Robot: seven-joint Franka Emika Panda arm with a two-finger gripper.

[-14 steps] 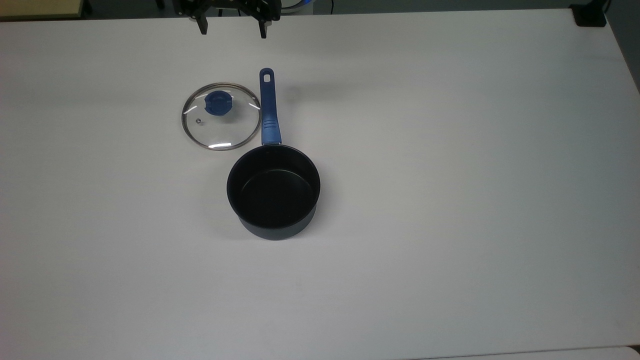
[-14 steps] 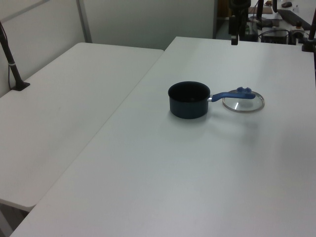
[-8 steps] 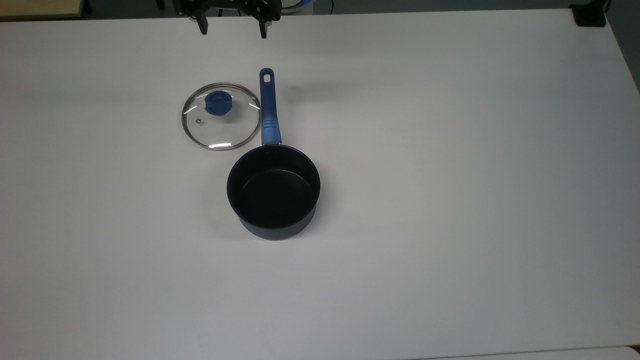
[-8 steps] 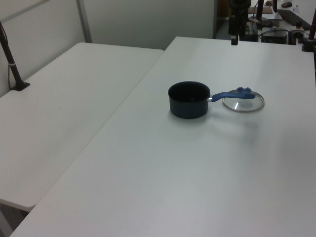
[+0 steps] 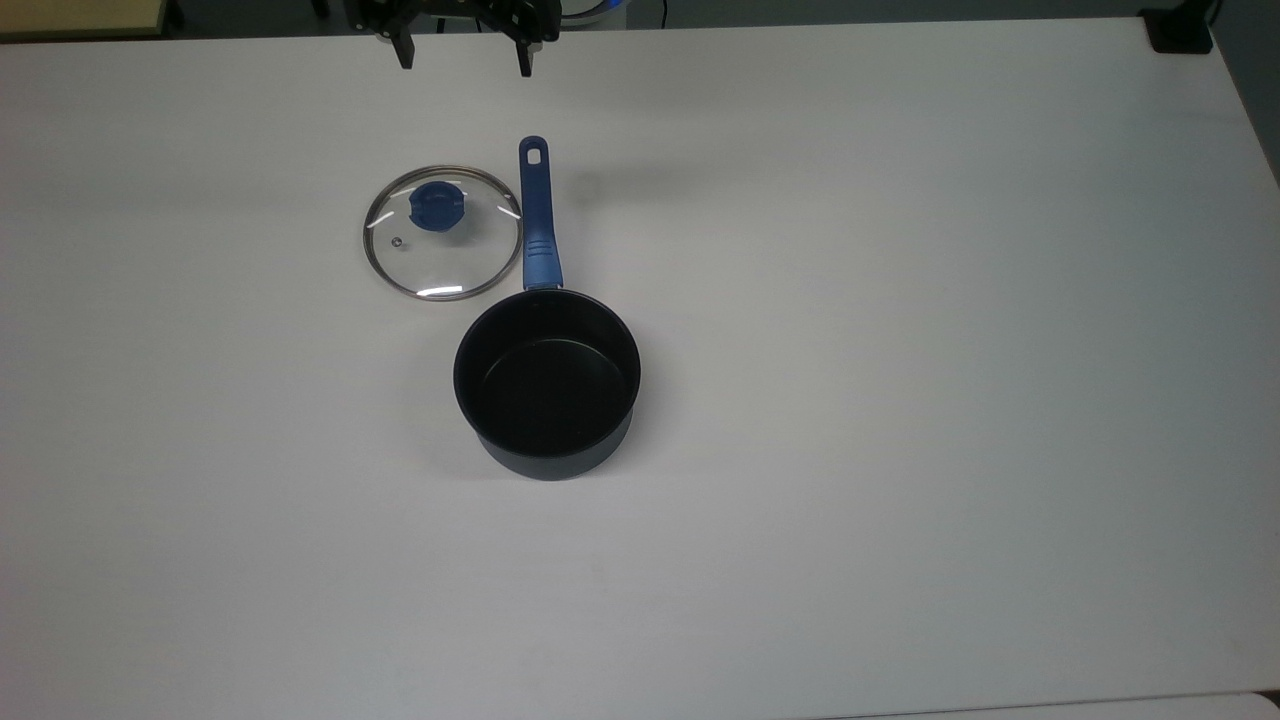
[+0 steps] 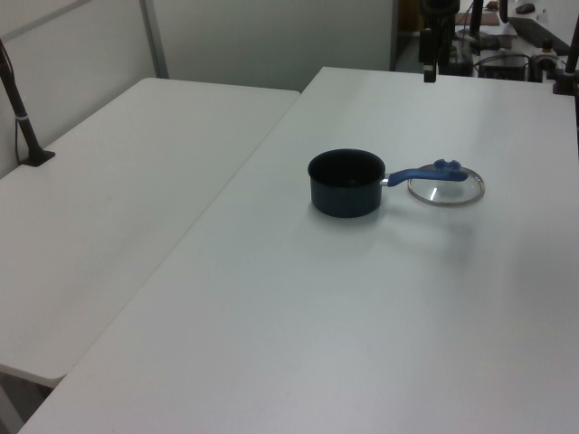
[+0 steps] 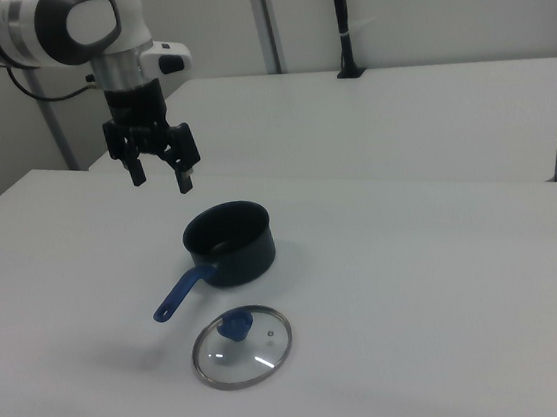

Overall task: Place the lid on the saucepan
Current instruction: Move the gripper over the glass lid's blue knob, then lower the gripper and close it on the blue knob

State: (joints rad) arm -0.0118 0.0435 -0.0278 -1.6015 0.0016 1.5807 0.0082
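Hanging high above the white tabletop [image 5: 900, 350], the end effector [image 7: 160, 175] has its two black fingers spread apart with nothing between them. In the right view it sits above and to the right view's left of the saucepan [image 7: 229, 242], well clear of it; in the top view its fingers [image 5: 404, 52] reach in from the upper edge. The glass lid [image 5: 443, 233] lies flat on the tabletop, blue knob [image 5: 437, 206] up, just beside the saucepan's long blue handle [image 5: 537, 220] on the top view's left. The saucepan [image 5: 547, 383] stands upright and uncovered, its black inside showing, with the handle pointing toward the top view's upper edge. In the left view, the lid [image 6: 446, 188] lies past the handle.
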